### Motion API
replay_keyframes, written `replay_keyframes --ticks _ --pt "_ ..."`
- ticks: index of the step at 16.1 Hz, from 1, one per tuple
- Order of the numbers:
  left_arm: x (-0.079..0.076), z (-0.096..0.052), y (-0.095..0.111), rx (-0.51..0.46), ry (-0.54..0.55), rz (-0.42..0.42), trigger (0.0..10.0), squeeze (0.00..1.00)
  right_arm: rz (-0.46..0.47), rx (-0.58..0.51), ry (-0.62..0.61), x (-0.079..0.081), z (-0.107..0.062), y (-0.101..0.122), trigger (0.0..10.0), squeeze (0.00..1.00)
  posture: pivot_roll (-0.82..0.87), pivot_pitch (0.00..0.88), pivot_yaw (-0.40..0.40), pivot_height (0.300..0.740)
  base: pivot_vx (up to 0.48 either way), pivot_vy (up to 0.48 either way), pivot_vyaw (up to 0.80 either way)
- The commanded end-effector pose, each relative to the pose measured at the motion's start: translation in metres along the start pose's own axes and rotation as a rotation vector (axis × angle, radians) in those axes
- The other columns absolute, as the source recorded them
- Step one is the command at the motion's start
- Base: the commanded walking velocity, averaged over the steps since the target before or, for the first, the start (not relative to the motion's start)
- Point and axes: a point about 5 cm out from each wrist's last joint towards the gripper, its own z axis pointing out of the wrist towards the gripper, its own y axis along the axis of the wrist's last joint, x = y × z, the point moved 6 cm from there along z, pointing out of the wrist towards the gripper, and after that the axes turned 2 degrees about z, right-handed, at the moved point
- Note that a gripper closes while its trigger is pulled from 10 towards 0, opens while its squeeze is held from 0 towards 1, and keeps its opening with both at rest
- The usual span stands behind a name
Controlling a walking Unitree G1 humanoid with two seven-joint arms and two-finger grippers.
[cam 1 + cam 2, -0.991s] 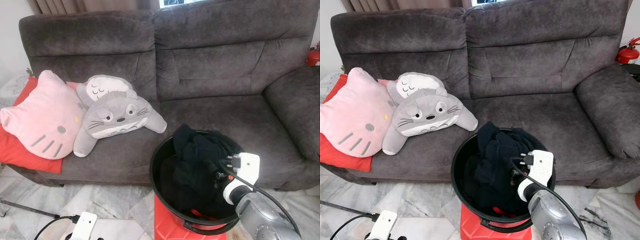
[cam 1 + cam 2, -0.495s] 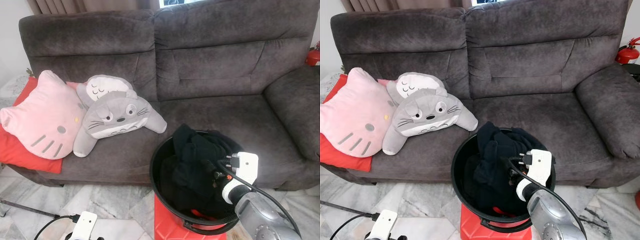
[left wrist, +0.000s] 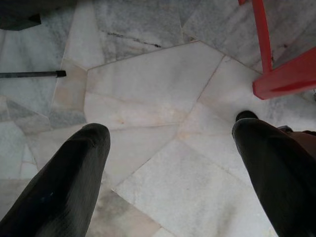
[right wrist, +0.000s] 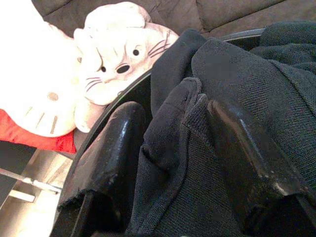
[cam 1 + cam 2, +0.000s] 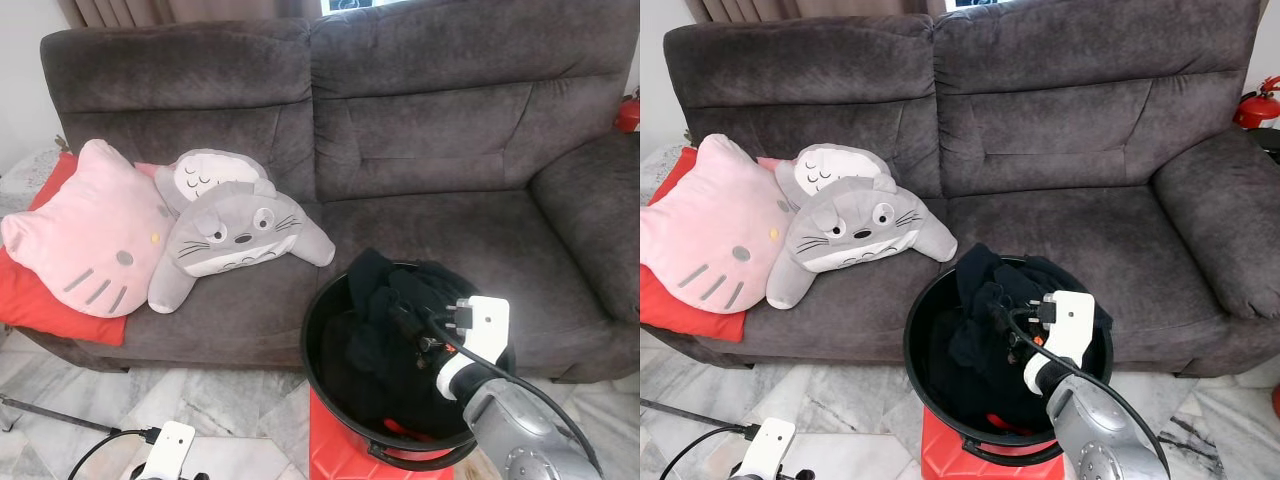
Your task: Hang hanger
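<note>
Right wrist view: right tool [image 4: 173, 148] reaching into bucket [image 5: 930, 345].
Fingers apart, straddling a fold of black clothes [image 4: 247, 89], seemingly to grip; left tool [image 3: 168, 163] idle, apart.

The right gripper [image 4: 168, 148], on its silver arm with the white wrist block, now sits further to the robot's left and a little deeper over the round black plastic basket [image 5: 330, 400] than a second ago. Its two long black fingers [image 4: 242, 153] now straddle a raised fold of the heap of black knitted clothing [image 5: 395, 330], one finger on each side of the fold and touching the fabric, with the jaws set apart. Along the basket's near edge, the heap looks the same as before.
</note>
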Motion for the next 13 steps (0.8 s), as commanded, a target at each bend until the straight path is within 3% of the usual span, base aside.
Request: replay_keyframes --ticks 1,13 --pt "0.005 -0.001 -0.002 0.008 0.007 0.024 10.0 0.00 0.008 0.010 0.000 0.001 -0.001 -0.004 10.0 0.00 -0.17 0.000 0.121 0.740 0.000 0.000 0.00" --pt "0.005 -0.001 -0.003 0.013 0.007 0.042 10.0 0.00 0.061 0.039 -0.073 -0.010 -0.006 -0.018 10.0 0.00 -0.17 0.000 0.121 0.740 0.000 0.000 0.00"
